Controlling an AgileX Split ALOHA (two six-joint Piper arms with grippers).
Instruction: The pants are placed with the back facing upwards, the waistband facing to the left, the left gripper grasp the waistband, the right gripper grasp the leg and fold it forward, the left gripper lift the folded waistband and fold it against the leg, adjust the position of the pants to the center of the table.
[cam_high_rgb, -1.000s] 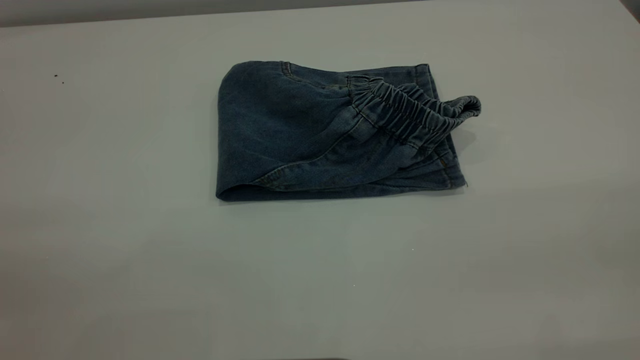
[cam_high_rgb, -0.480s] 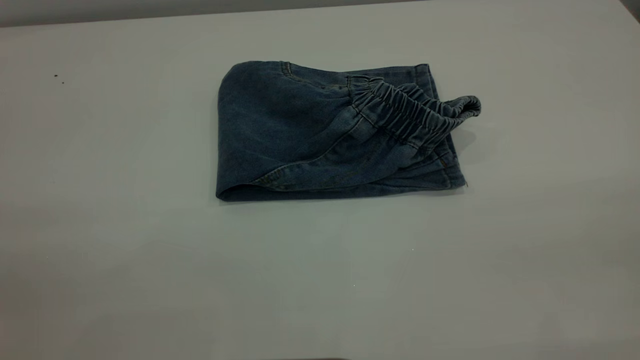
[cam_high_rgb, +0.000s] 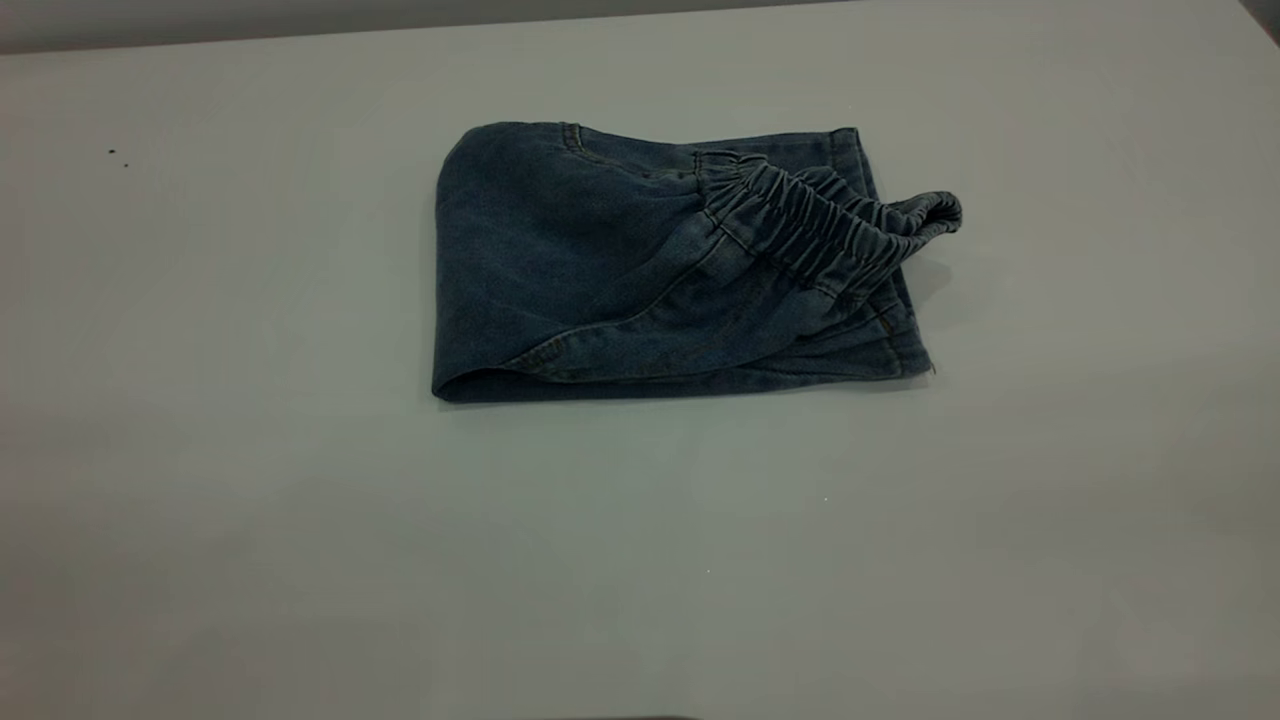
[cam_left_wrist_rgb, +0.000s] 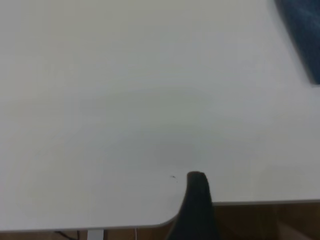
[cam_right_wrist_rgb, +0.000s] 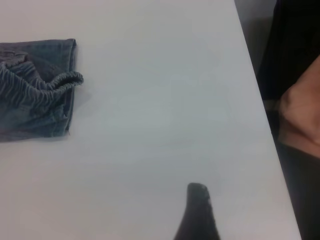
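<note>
The pants (cam_high_rgb: 600, 270) lie folded into a compact blue denim bundle on the table (cam_high_rgb: 300, 520), a little behind its middle. The ruffled waistband (cam_high_rgb: 830, 230) rests on top toward the bundle's right end, with one loop sticking out past the stitched hem of the leg (cam_high_rgb: 895, 345). Neither gripper appears in the exterior view. A dark part of my left gripper (cam_left_wrist_rgb: 197, 210) shows over the table's near corner, far from a denim corner of the pants (cam_left_wrist_rgb: 302, 35). A dark part of my right gripper (cam_right_wrist_rgb: 197, 212) hangs over bare table, well away from the waistband (cam_right_wrist_rgb: 47, 87).
Beyond the table's edge (cam_right_wrist_rgb: 260, 95) in the right wrist view there is a person's bare arm (cam_right_wrist_rgb: 300, 117) against dark clothing. The table's rounded corner and front edge (cam_left_wrist_rgb: 250, 202) show in the left wrist view, with brown floor beneath.
</note>
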